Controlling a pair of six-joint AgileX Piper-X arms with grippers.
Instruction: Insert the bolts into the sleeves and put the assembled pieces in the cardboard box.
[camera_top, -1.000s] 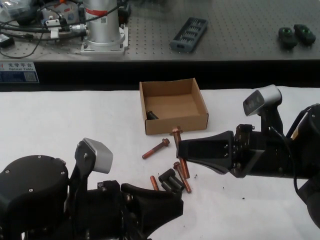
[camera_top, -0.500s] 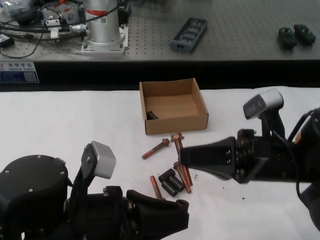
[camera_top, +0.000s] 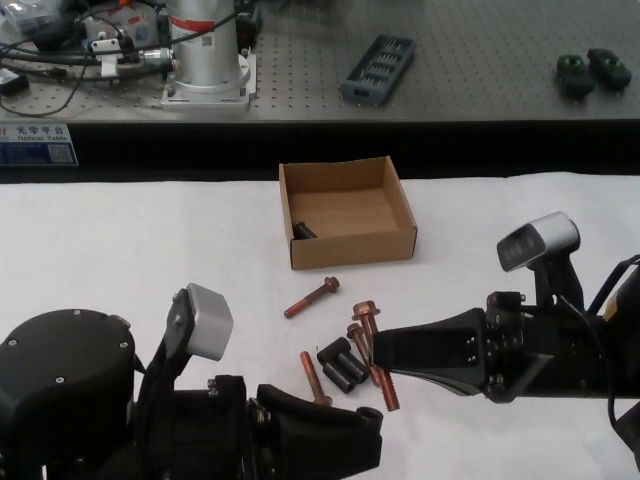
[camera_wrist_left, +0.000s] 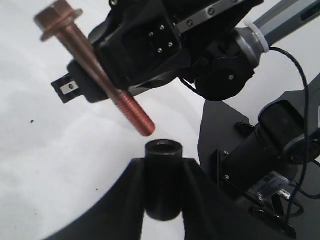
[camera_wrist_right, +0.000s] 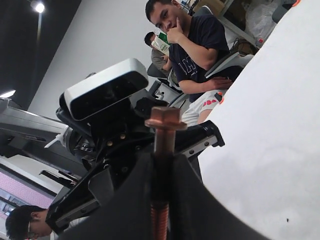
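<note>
Six o'clock of the brown cardboard box (camera_top: 350, 248), our left gripper (camera_wrist_left: 162, 167) clamps a black cylindrical sleeve (camera_wrist_left: 162, 192); right gripper (camera_wrist_right: 161, 161) clamps a copper flanged bolt (camera_wrist_right: 165, 125). Looks like the insertion step. Next we align tip with bore.

left arm (camera_top: 110, 400), jaws clamped, facing right arm (camera_top: 545, 350), jaws clamped

Bright, even light from above leaves the white desk (camera_top: 120, 250) nearly blown out in the high view and casts only faint shadows on it. In the left wrist view the copper bolt (camera_wrist_left: 95, 66) carries a dull sheen and the black sleeve (camera_wrist_left: 162, 180) is dark. In the right wrist view a ceiling lamp (camera_wrist_right: 36, 7) glares against dim surroundings.
</note>
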